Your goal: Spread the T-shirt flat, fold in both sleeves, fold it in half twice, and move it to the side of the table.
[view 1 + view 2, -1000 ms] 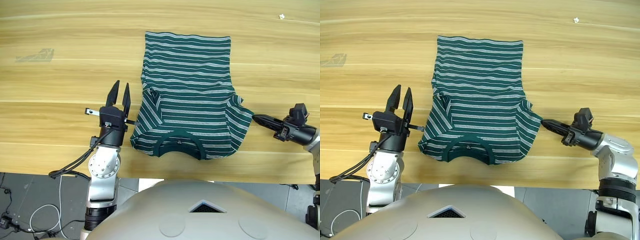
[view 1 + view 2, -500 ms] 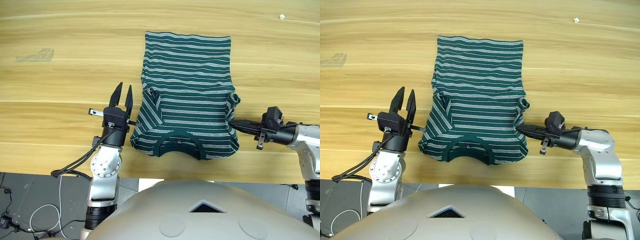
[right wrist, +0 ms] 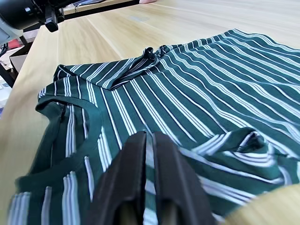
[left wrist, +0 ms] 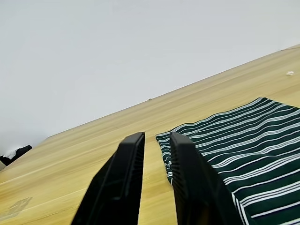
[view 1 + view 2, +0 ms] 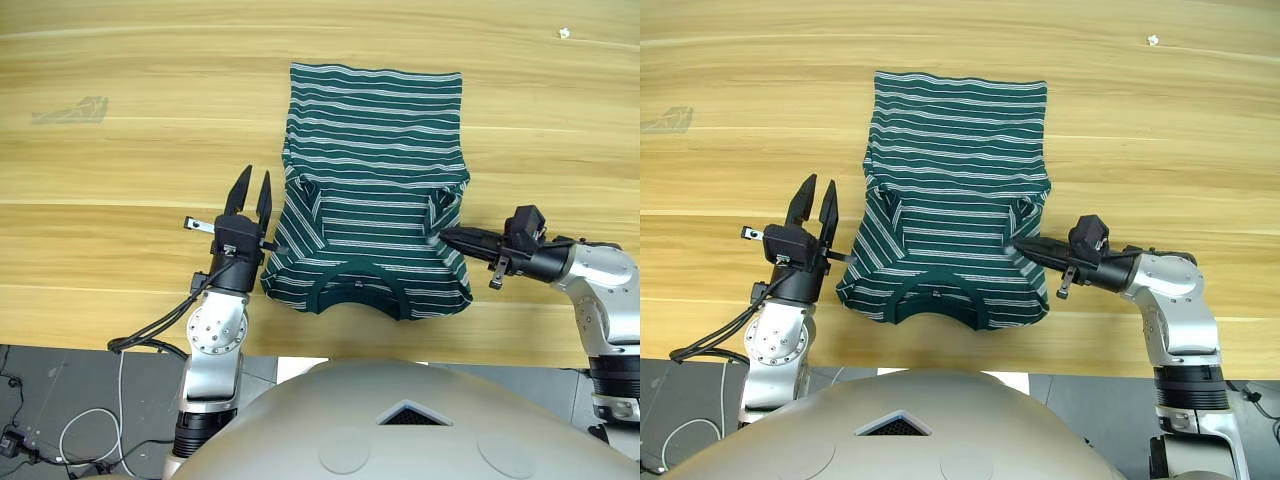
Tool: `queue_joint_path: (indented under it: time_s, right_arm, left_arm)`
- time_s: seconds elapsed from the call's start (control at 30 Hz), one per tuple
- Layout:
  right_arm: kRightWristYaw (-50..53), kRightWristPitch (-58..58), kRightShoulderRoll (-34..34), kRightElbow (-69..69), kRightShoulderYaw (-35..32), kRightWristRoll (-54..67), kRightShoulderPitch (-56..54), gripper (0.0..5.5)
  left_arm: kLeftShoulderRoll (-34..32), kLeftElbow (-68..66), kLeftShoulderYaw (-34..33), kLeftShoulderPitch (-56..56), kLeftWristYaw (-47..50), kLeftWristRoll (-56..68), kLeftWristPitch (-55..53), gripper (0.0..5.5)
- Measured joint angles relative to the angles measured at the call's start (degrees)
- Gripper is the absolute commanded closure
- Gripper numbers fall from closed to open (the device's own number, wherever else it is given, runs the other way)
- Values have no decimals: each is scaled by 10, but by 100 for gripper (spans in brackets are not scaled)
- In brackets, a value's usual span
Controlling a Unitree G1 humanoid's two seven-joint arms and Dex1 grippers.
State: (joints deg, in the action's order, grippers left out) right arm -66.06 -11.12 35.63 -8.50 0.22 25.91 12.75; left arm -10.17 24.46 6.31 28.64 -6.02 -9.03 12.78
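As the T-shirt (image 5: 375,150) lay mid-frame on the table (image 5: 130,60), its cloth looked light, soft and limp | right gripper (image 5: 443,234) was pinched on the sleeve (image 5: 446,198) edge, a good thin hold | left gripper (image 5: 255,175) stood parted and empty, just beside the shirt's left edge.

The left tool (image 4: 157,138), fingers slightly apart, hangs over the table (image 4: 70,154) beside the striped T-shirt (image 4: 243,140).
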Motion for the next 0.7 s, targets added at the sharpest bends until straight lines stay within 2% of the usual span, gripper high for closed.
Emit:
queue_joint_path:
  time_s: [0.1,0.33,0.37,0.47,0.53,0.7]
  right_arm:
    - [-22,-28,2,-22,-3,48,7,414]
    - [-30,-48,-7,-42,-24,103,12,414]
    - [-8,-23,-19,-34,-38,95,7,414]
    - [100,79,-54,1,-129,53,-25,414]
    - [131,142,-57,0,-167,19,-13,414]
    - [177,370,-52,61,-178,-144,11,414]
  left_arm:
    - [-1,-2,3,-1,0,-2,-1,449]
    - [-25,4,-12,-17,-24,3,-8,449]
    - [-35,8,-23,-22,-34,4,-8,449]
    - [-113,7,-122,-43,-61,19,-2,449]
    - [-173,-14,-189,-40,-82,19,19,449]
    - [-265,-87,-213,16,-94,-71,129,449]
